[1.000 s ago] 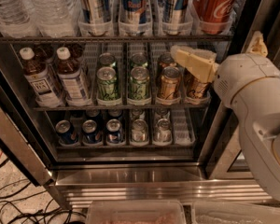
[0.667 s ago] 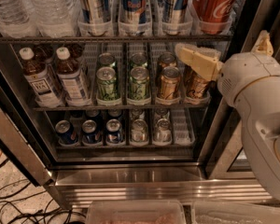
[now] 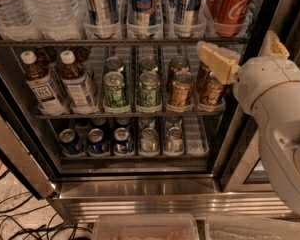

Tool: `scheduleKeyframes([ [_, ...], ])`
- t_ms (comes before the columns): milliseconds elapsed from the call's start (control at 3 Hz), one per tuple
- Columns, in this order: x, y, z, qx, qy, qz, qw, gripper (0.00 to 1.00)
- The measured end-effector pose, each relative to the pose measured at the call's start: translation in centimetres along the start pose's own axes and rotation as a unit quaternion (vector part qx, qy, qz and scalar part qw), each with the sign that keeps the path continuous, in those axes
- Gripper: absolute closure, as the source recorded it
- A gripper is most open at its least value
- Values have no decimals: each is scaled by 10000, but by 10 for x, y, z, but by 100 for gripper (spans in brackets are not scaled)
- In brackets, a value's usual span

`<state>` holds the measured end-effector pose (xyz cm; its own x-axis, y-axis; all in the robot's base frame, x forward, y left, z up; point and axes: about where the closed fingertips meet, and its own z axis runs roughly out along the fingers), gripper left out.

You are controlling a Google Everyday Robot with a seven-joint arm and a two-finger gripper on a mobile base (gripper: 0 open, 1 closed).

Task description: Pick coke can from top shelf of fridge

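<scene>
The red coke can [image 3: 232,4] stands in a clear lane tray at the right end of the top shelf [image 3: 120,42] of the open fridge [image 3: 140,186]; its top is cut off by the frame. My gripper [image 3: 238,45] is open and empty, just below and slightly right of the can, at the level of the shelf's front rail. One cream finger [image 3: 217,60] is in front of the gold-brown cans [image 3: 181,88], the other [image 3: 274,44] is by the door frame. The white arm fills the right side.
Tall blue-silver cans [image 3: 140,6] and water bottles [image 3: 50,9] share the top shelf. The middle rack holds tea bottles [image 3: 75,81], green cans [image 3: 115,90] and gold-brown cans. Short cans [image 3: 121,140] sit on the lower rack. Clear bins [image 3: 145,227] and cables [image 3: 15,219] lie on the floor.
My gripper has shifted a little to the right, closer to the top shelf's rail under the coke can. The cans and bottles have not moved.
</scene>
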<state>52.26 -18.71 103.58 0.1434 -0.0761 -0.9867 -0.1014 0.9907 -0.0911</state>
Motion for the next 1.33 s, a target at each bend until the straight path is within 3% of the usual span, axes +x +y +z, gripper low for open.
scheduleKeyframes([
  [333,0,0,0,0,0,0,10000,42],
  [667,0,0,0,0,0,0,10000,48],
  [1000,0,0,0,-2,-1,1,10000,33],
  [1333,-3,1,7,-38,-24,-26,10000,33],
])
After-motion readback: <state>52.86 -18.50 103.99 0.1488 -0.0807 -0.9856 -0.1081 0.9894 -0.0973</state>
